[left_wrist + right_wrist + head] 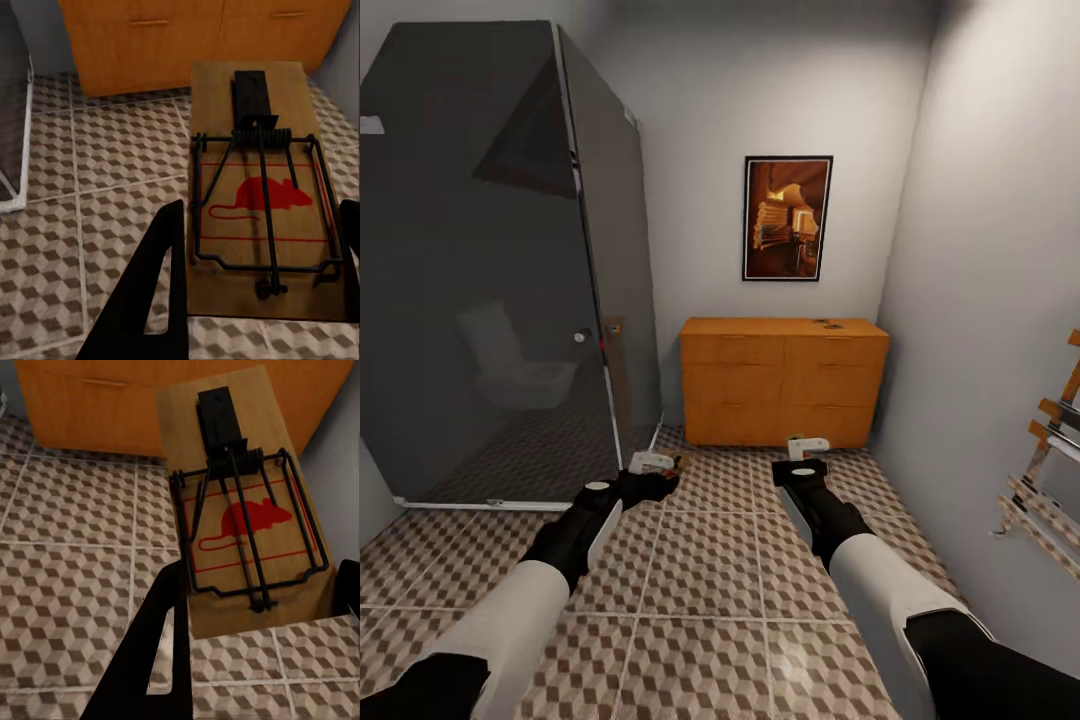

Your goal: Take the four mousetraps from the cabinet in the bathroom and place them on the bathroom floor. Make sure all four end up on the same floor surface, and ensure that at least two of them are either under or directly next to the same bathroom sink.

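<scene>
Two flat brown wooden mousetraps are held, one in each pincer, above the cube-patterned brown, beige and cream tiled bathroom floor [700, 560].

Left pincer [660, 478] is clamped on its mousetrap [259, 195], black fingers [161, 285] at the board's edges; right pincer [800, 462] likewise grips its mousetrap [247, 510]. Each board carries a black wire spring bar over a red mouse print. Ahead stands the low orange-brown wooden cabinet [784, 382], small items on top, too small to identify.
</scene>
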Robot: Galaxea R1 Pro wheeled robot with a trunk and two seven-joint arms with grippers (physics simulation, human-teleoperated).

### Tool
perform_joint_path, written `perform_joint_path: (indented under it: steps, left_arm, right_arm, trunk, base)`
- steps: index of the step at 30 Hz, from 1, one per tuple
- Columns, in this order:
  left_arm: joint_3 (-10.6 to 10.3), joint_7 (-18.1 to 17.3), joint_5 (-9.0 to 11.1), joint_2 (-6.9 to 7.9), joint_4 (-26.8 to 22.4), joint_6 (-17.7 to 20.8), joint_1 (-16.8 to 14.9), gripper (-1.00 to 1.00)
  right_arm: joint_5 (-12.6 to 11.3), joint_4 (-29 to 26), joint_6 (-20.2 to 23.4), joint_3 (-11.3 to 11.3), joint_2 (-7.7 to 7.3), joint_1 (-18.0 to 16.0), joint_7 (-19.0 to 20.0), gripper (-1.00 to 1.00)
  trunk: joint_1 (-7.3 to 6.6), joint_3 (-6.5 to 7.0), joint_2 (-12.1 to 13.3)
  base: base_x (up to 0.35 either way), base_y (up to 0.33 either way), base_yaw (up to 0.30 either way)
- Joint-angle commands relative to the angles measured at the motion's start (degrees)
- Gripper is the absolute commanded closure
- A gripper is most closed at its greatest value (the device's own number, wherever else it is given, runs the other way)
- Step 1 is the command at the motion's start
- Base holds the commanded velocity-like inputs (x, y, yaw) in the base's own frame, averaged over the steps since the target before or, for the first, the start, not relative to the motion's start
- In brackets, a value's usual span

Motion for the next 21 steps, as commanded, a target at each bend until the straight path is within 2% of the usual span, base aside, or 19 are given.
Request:
perform_joint_path:
  steps: [1, 2, 6, 9, 11, 14, 18, 21]
  left_arm:
    - [0.0, -0.3, 1.8, 1.6, 0.8, 0.2, 0.0, 1.0]
    - [0.0, -0.3, 2.5, 2.08, 1.3, 0.2, 0.0, 1.0]
    - [-0.1, -0.4, 7.6, 4.61, 7.2, -1.0, 0.0, 1.0]
    - [-0.1, -0.5, 9.1, 6.56, 9.3, -4.3, 0.0, 1.0]
    - [-0.1, -0.6, 9.7, 8.25, 10.8, -6.4, 0.0, 1.0]
    - [-0.1, -0.6, 9.9, 9.38, 12.9, -7.6, 0.0, 1.0]
    - [-0.1, -0.7, 9.8, 10.04, 13.8, -8.1, 0.0, 1.0]
    - [-0.2, -0.7, 9.8, 9.97, 13.6, -8.2, 0.0, 1.0]
  right_arm:
    - [0.3, -0.1, 0.5, 0.2, 0.0, 0.0, -0.2, 1.0]
    - [0.3, -0.1, 0.4, 0.2, 0.0, 0.0, -0.2, 1.0]
    - [0.2, 0.4, 0.4, 0.2, 0.0, 0.0, 0.1, 1.0]
    - [0.2, 0.6, 0.4, 0.2, 0.0, 0.0, 0.3, 1.0]
    - [0.1, 0.7, 0.4, 0.2, 0.0, 0.0, 0.9, 1.0]
    - [0.1, 0.8, 0.4, 0.2, 0.0, 0.0, 2.1, 1.0]
    - [0.2, 0.8, 0.4, 0.3, 0.0, 0.0, 3.7, 1.0]
    - [0.2, 0.8, 0.4, 0.3, 0.0, 0.0, 4.2, 1.0]
  trunk:
    - [-0.04, -0.06, 0.0]
    - [-0.04, -0.06, 0.0]
    - [-0.04, -0.06, 0.0]
    - [-0.04, -0.06, 0.0]
    - [-0.04, -0.06, 0.0]
    - [-0.04, -0.06, 0.0]
    - [-0.04, -0.06, 0.0]
    - [-0.04, -0.06, 0.0]
  base:
    - [-0.345, 0.0, 0.269]
    - [-0.345, 0.0, 0.269]
    - [-0.345, 0.0, 0.269]
    - [-0.345, 0.0, 0.269]
    - [-0.345, 0.0, 0.269]
    - [-0.345, 0.0, 0.27]
    - [-0.345, 0.0, 0.27]
    - [-0.345, 0.0, 0.271]
